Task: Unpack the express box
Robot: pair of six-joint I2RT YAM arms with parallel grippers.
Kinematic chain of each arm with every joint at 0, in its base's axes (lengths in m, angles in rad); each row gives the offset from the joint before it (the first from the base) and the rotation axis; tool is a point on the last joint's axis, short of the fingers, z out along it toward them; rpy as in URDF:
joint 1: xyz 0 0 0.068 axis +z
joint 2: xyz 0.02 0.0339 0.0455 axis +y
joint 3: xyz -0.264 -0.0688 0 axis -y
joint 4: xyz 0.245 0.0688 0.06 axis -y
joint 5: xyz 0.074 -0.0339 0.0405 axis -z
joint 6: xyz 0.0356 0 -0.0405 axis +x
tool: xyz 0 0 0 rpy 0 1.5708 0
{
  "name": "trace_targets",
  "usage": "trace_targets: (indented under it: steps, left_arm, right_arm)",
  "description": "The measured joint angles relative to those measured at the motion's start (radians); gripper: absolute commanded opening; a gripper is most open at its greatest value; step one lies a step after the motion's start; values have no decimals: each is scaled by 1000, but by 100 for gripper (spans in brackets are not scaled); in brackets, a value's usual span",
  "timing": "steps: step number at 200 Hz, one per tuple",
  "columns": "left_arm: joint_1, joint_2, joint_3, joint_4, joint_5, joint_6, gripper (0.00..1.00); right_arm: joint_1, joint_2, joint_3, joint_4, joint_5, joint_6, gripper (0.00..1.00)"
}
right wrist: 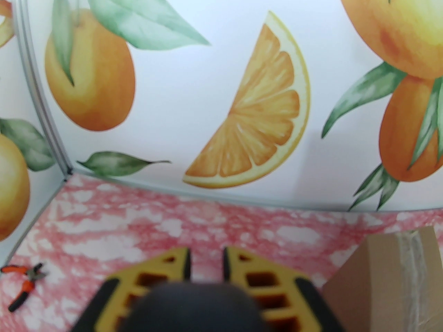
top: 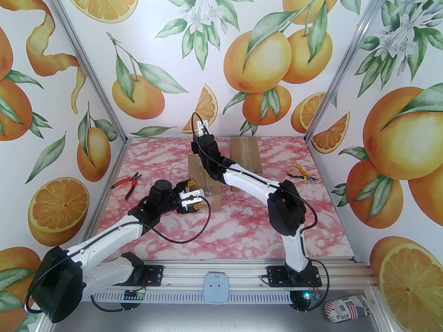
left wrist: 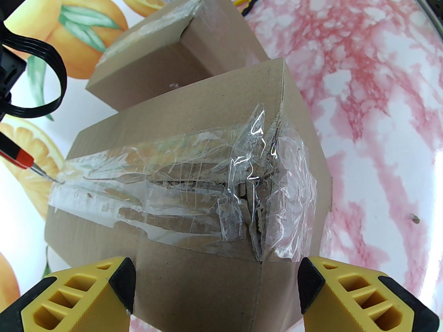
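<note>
The express box [top: 215, 201] is brown cardboard and stands mid-table; its top seam [left wrist: 193, 188] carries crumpled, torn clear tape. My left gripper [left wrist: 214, 289] is open, its yellow fingers [left wrist: 114, 282] straddling the box's near end. In the top view the left gripper [top: 193, 196] sits at the box's left front corner. My right arm [top: 249, 182] reaches over the box from the right. The right gripper [right wrist: 207, 265] is shut on a dark-handled tool [right wrist: 193, 306]. The tool's red and black shaft [left wrist: 15, 154] slants down, with its metal tip on the far end of the tape.
A second taped cardboard box [top: 246, 154] stands behind and to the right, near the back wall. Red pliers [top: 126, 183] lie at the table's left, yellow pliers [top: 301, 173] at its right. Patterned walls close in three sides.
</note>
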Motion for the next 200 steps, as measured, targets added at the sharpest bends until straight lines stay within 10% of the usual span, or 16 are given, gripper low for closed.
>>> trace_targets:
  steps: [200]
  left_arm:
    - [-21,18,4,17,-3,-43,77]
  right_arm:
    - [-30,0,-43,85,-72,62,0]
